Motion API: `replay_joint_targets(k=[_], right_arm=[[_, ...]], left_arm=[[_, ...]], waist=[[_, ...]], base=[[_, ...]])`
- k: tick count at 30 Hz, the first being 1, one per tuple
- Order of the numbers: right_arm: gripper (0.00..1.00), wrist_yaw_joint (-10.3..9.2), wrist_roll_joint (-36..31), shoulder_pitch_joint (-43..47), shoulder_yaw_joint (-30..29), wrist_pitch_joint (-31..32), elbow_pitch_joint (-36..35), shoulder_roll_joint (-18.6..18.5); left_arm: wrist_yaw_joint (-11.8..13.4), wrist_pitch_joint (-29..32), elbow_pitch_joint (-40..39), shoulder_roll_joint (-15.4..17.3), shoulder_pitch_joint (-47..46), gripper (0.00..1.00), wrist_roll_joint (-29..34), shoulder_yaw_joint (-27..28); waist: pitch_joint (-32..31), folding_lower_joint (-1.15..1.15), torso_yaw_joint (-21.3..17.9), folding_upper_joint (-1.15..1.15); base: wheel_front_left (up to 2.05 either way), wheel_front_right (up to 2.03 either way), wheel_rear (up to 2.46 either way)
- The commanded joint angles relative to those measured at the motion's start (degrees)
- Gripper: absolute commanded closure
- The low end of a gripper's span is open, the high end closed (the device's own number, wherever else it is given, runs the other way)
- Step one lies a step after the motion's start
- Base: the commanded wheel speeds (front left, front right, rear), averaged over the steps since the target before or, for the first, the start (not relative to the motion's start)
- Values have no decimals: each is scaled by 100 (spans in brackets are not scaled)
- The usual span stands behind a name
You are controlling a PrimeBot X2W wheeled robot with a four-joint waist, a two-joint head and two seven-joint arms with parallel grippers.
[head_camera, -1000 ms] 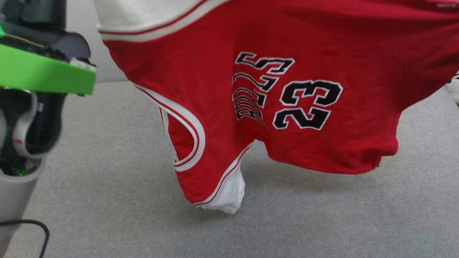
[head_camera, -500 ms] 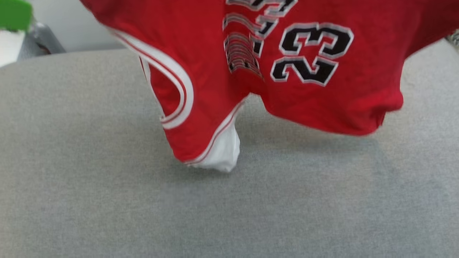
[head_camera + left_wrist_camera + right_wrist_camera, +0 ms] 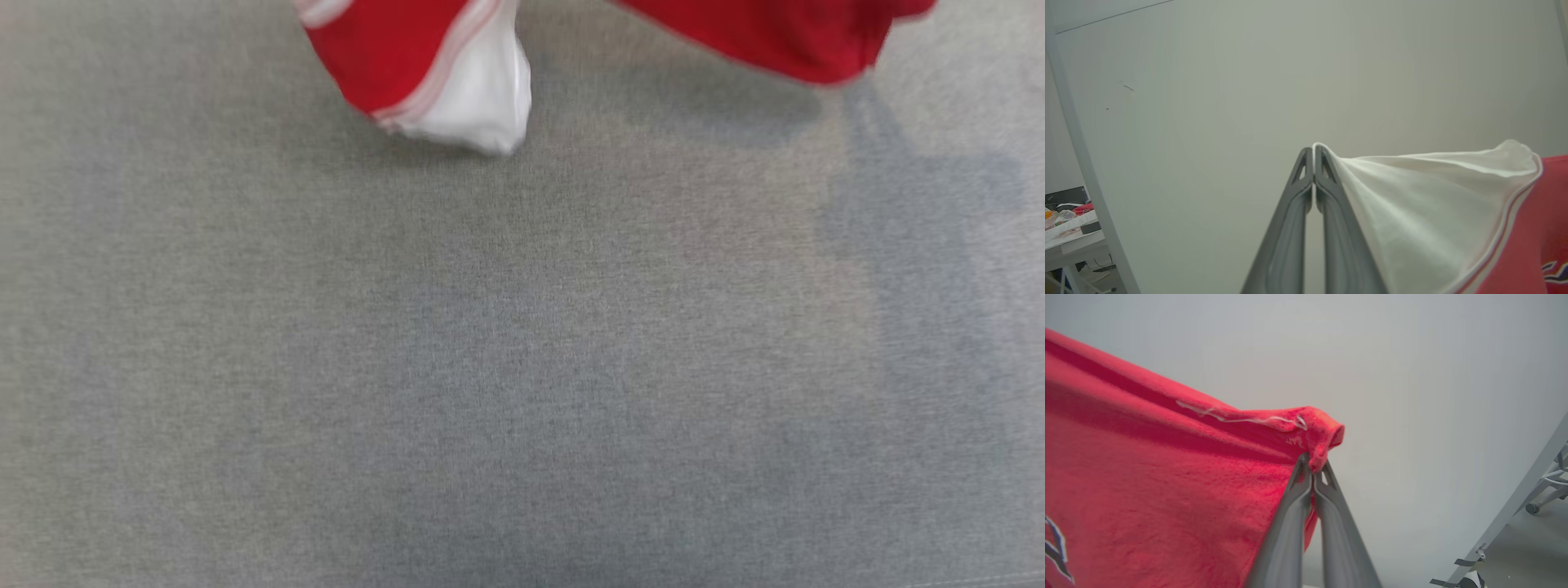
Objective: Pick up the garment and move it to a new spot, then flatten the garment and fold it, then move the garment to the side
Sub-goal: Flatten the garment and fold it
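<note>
Head view: a grey fabric surface (image 3: 522, 367) is seen from edge to edge, and the garment (image 3: 384, 57) is hung over its far part, cut off by the top of the frame. A red fold with a white sleeve tip (image 3: 486, 106) is let down left of centre; whether it touches the surface cannot be told through the blur. A second red fold is seen further right, with a soft shadow (image 3: 914, 220) cast beside it. In the left wrist view, a cluttered table (image 3: 1069, 241) and a pale upright post (image 3: 1081, 163) are seen at the far left, before a bare wall (image 3: 1229, 81). The left gripper (image 3: 1313, 152) is pressed together at centre with the edge of a white sleeve (image 3: 1412, 212) pinched at its tips. From there the sleeve is stretched rightward to striped trim (image 3: 1506, 241), so the lower right of the wall is hidden. In the right wrist view, red cloth is spread across the left half and the wall behind is blocked. Black lettering (image 3: 1055, 547) is glimpsed at lower left, and a loose white thread (image 3: 1241, 419) is laid along the upper hem. The right gripper (image 3: 1312, 467) is clamped on a bunched red corner at centre, and a grey slanted strut (image 3: 1523, 498) and a chair base (image 3: 1549, 490) are seen at the far right.
</note>
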Motion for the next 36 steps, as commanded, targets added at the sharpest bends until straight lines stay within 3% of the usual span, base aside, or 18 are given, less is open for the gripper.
replay_joint_targets(k=[1, 8, 12, 17, 25, 36], right_arm=[[100, -8, -68, -233, 53, -94, 189, 42], [100, -8, -410, -1603, 362, -833, 1418, 460], [100, -8, -732, -2432, 369, -1510, 2255, 730], [100, -8, -904, -2843, 468, -2020, 2855, 827], [100, -8, -820, -2652, 906, -2491, 3413, 781], [100, -8, -402, -1501, 1636, -3023, 3725, 622]], left_arm=[[-51, -43, 211, -41, -321, 100, 114, -7], [-296, -486, 1631, -478, -1902, 100, 671, -320], [-331, -1318, 2609, -777, -2868, 100, 1038, -386], [-392, -1951, 3271, -1005, -3236, 100, 1195, -476], [-510, -2151, 3546, -1316, -2276, 100, 950, -531], [-546, -2157, 2733, -1865, 276, 100, 680, -185]], waist=[[705, -1, 35, 0], [1254, -1, 23, 0], [1525, -1, 41, 0], [1657, -1, 140, 0], [1678, -1, 395, 0], [1188, -1, 700, 0]], base=[[0, 0, 0], [0, 0, 0], [0, 0, 0], [0, 0, 0], [0, 0, 0], [0, 0, 0]])
